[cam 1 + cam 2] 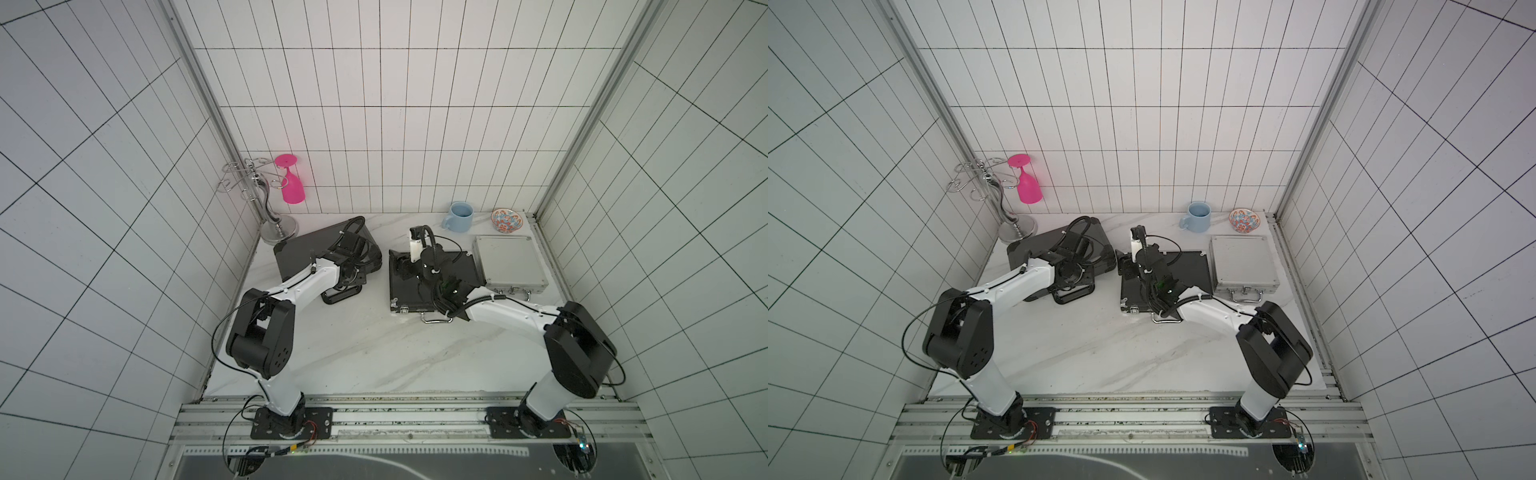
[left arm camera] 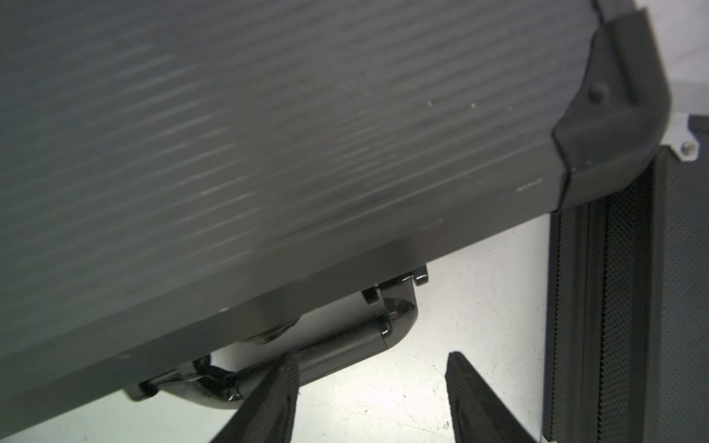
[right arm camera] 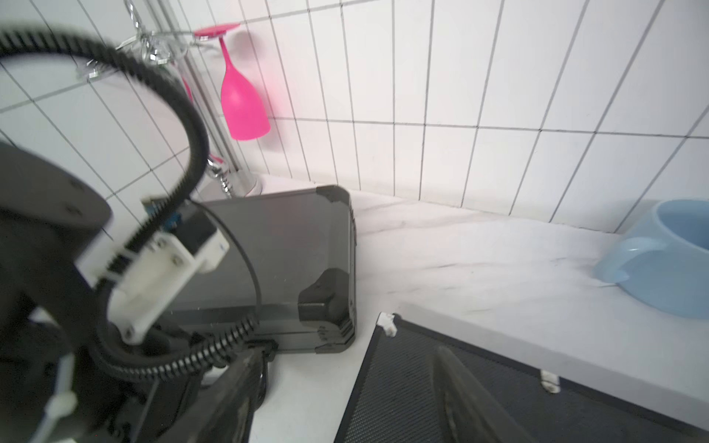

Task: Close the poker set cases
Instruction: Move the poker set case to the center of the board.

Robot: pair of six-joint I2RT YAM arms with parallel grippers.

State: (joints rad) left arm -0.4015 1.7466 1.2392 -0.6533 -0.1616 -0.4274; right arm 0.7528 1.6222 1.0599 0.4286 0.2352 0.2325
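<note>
The left pincer [image 2: 372, 356], fingers apart and empty, hangs at the front edge of the grey case [image 1: 299, 255], one finger by its handle [image 2: 345, 337]. The case lies beyond it toward the back wall, lid down, long side slanted to the table [image 1: 374, 353] edge. The right pincer [image 3: 345, 354], likewise spread and empty, hovers over the black case [image 1: 405, 299], lid flat. The silver case [image 1: 509, 259] lies shut just beside, nearest the right arm. Latches cannot be judged; mug [image 1: 459, 216] and bowl [image 1: 506, 219] stand behind, out of the way.
</note>
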